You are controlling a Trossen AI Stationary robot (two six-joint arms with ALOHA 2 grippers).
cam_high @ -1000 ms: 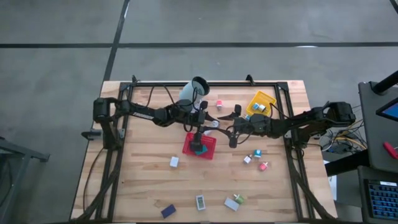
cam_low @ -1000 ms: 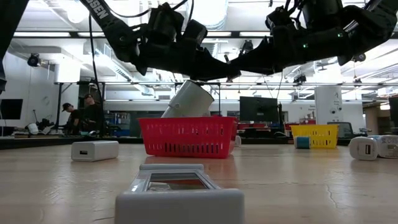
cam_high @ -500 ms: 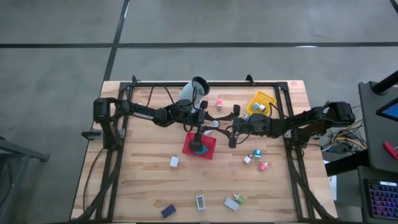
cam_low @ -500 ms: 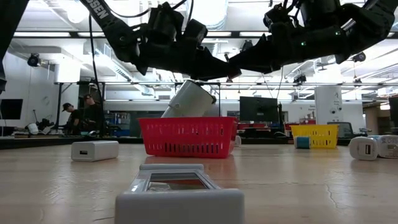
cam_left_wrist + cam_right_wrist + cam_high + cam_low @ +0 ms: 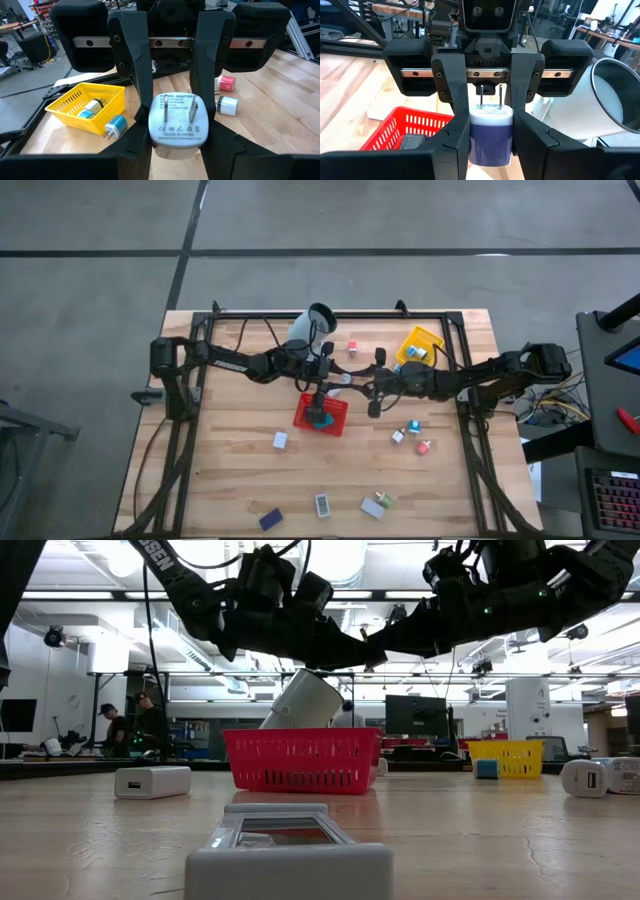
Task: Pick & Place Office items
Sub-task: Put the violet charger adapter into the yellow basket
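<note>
A purple and white power adapter point(image 5: 178, 121) with two metal prongs hangs in the air between my two grippers, above the far edge of the red mesh tray point(image 5: 322, 416). My left gripper point(image 5: 335, 380) comes from the table's left and is shut on it. My right gripper point(image 5: 352, 384) comes from the right, facing the left one, and is shut on the same adapter point(image 5: 490, 135). The prongs point toward my left gripper. Other small office items lie scattered on the wood, among them a white block point(image 5: 280, 440) and a pink one point(image 5: 352, 347). My left gripper pinches the adapter's two side faces point(image 5: 152, 131) between its two fingers, at the pronged end. The fingers come nearly level from the table's left. The adapter is lifted clear above the red tray. My right gripper pinches the adapter's side faces point(image 5: 471, 134) between its two fingers, at the end away from the prongs. The fingers come nearly level from the table's right. The adapter sits level between the fingers with its prongs point(image 5: 490, 94) pointing away from this gripper.
A pale cup point(image 5: 308, 328) lies tilted behind the red tray. The yellow mesh tray point(image 5: 420, 345) holds small items at the far right. The red tray holds a teal item point(image 5: 320, 420). More items lie near the front edge point(image 5: 322, 504) and at the right point(image 5: 412, 430).
My right gripper's fingers have closed in on the adapter that my left gripper holds. Both arms have stayed in place, and the adapter has not moved.
</note>
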